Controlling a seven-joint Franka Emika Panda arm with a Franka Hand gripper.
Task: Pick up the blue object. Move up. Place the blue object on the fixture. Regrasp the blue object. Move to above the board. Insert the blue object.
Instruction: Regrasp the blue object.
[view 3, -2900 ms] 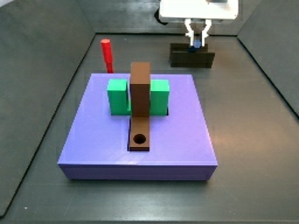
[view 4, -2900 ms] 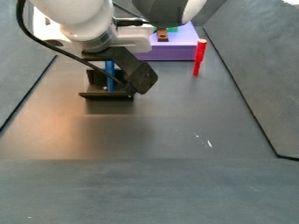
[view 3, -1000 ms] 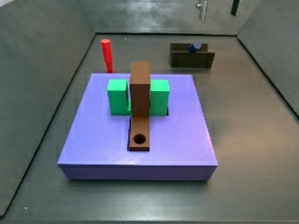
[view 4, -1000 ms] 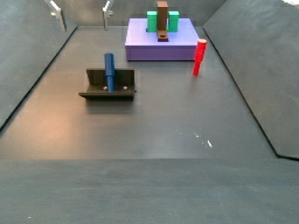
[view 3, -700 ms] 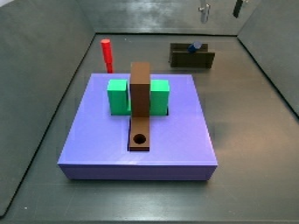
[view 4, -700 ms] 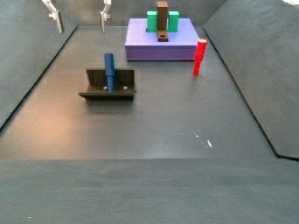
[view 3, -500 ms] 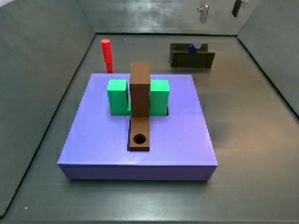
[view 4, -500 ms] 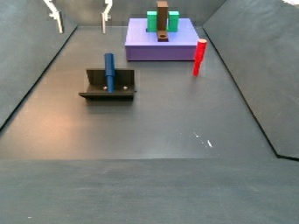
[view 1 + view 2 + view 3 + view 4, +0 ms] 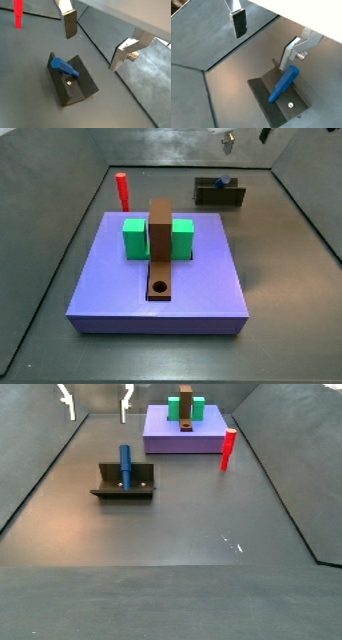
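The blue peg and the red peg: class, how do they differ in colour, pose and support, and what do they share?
Colour: the blue peg is blue, the red peg red. Pose: the blue peg leans tilted, the red peg stands upright. Support: the blue peg rests on the fixture, the red peg on the floor beside the board. Both are slim cylinders, free of the open end effector above.

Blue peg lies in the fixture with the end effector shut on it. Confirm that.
Not quite. The blue peg does lie in the fixture, but the end effector is open and raised clear of it, as both wrist views show.
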